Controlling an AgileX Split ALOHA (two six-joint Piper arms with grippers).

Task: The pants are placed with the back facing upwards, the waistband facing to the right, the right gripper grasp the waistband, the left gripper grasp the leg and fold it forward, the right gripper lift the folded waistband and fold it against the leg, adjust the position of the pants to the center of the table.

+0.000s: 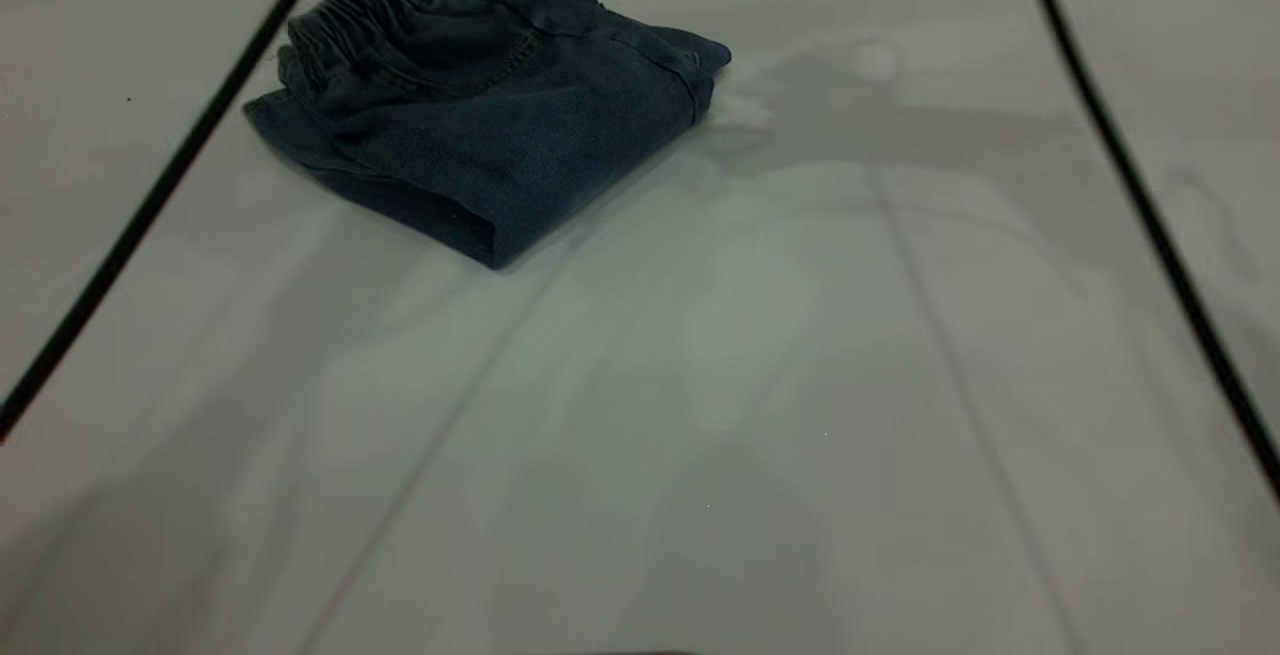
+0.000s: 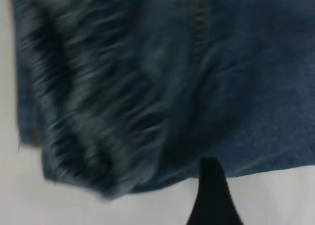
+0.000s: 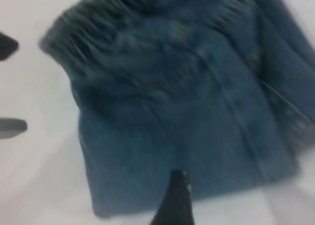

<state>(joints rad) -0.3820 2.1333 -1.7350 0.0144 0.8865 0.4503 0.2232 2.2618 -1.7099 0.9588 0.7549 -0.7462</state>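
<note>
The pants (image 1: 490, 105) lie folded into a compact bundle at about eleven o'clock on the white worktop (image 1: 750, 385), the waistband (image 1: 350, 20) gathered on top toward the far edge. Only the wrist views show the arms: the left gripper (image 2: 211, 195) hovers at the bundle's edge, the right gripper (image 3: 174, 200) well above the table. The left gripper's jaws are apart; whether the right gripper's are cannot be told. Two black cables (image 1: 150, 205) slant across the exterior view.
</note>
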